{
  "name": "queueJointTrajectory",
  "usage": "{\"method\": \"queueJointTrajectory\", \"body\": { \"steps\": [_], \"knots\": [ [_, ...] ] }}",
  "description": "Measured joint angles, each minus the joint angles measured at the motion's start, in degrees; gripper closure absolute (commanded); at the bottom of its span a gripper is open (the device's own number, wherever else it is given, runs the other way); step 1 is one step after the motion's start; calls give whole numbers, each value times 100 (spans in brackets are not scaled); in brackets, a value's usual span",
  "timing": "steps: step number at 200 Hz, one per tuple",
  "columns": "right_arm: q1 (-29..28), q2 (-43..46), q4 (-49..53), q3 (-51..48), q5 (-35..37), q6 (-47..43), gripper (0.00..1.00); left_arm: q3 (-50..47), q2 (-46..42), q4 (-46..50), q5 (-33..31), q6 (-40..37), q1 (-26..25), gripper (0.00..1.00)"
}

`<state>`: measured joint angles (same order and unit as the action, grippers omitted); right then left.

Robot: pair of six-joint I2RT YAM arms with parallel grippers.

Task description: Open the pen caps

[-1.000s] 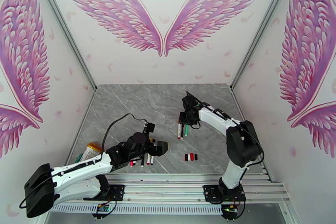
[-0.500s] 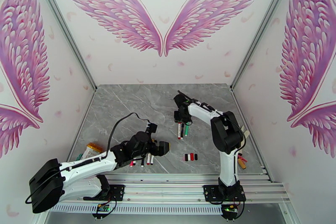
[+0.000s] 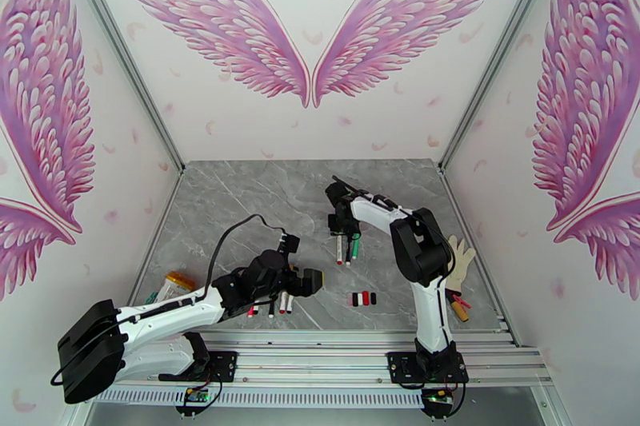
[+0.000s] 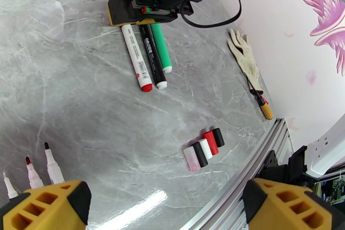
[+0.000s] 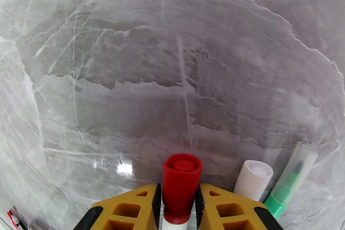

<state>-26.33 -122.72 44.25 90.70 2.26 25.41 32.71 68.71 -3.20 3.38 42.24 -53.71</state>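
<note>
pincer on right arm (image 5: pixel 177 194) clamps red pen cap (image 5: pixel 181 174); left pincer (image 4: pixel 166 203) gapes wide, empty.

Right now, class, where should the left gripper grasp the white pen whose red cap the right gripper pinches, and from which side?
Probably grip the white pen at its free red-tipped end, coming down from above, fingers across the barrel. It lies flat, the right gripper clamps its red cap, and the black pen crowds one side.
</note>
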Motion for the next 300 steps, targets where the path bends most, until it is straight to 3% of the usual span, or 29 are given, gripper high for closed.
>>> {"method": "queueJointTrajectory", "body": {
  "steps": [140, 209, 300],
  "knots": [
    [-201, 57, -201, 111, 70, -144, 79, -203, -87, -240, 44, 245, 59, 1],
    [-490, 2601, -1010, -1427, -485, 404, 80, -472, -87, -1047, 619, 649, 535, 3],
    [-691, 4865, -2514, -3399, -1561, 1628, 82, -173, 470, -2291, 1853, 883, 739, 22]
  ]
}}
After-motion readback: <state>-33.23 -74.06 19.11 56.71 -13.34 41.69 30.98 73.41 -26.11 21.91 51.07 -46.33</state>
